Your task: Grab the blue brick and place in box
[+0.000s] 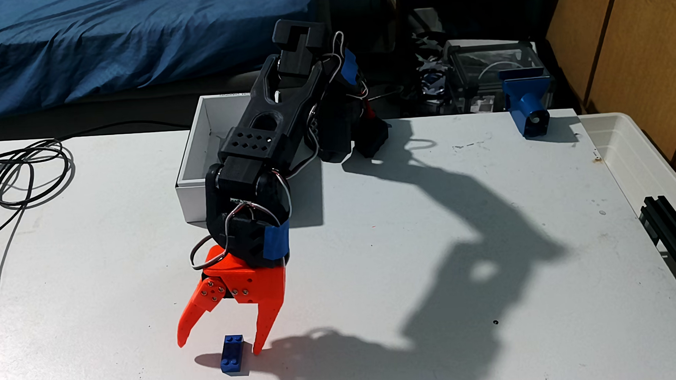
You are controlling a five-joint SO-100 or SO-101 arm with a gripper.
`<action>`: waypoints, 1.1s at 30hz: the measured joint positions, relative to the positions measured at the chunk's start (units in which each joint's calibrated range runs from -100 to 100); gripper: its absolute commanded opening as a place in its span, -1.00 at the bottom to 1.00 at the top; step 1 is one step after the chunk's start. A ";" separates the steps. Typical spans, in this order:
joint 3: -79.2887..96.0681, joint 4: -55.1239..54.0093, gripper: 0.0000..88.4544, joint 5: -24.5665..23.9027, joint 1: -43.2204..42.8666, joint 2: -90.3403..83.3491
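Jaws spread wide and empty: the orange gripper (220, 348) points down at lower centre of the frame, fingertips either side of the blue brick (232, 354), which lies flat on the white table (428, 225). The box (195, 164) stands open behind the black arm (263, 146), at upper centre

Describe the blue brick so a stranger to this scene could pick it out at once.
Start at the white table and follow the black arm down to its orange gripper near the front edge. The blue brick lies on the table between the open fingers. It is tiny and studded, unlike the bigger blue clamp-like part at the far right.
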 measured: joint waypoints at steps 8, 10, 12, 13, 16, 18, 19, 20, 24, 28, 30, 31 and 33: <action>-0.36 0.70 -0.32 0.00 0.22 0.00; -0.36 0.70 -0.43 -0.37 0.22 0.08; -0.54 0.70 -0.51 -0.42 0.22 0.08; -0.54 0.70 -0.54 -0.42 0.22 0.17; -0.54 0.88 -0.59 -0.42 0.22 0.17; -0.54 0.88 -0.60 -0.42 0.22 0.17; -0.54 0.88 -0.62 -0.42 0.22 0.17; -0.54 0.88 -0.64 -0.53 0.22 0.17; -0.54 0.88 -0.76 -0.79 0.22 0.17; -1.34 1.14 -0.93 -0.95 0.22 0.34; -1.43 1.14 -0.99 -0.95 0.22 0.42; -1.43 1.14 -0.98 -0.95 0.22 0.51; -1.43 1.14 -0.98 -0.95 0.22 0.51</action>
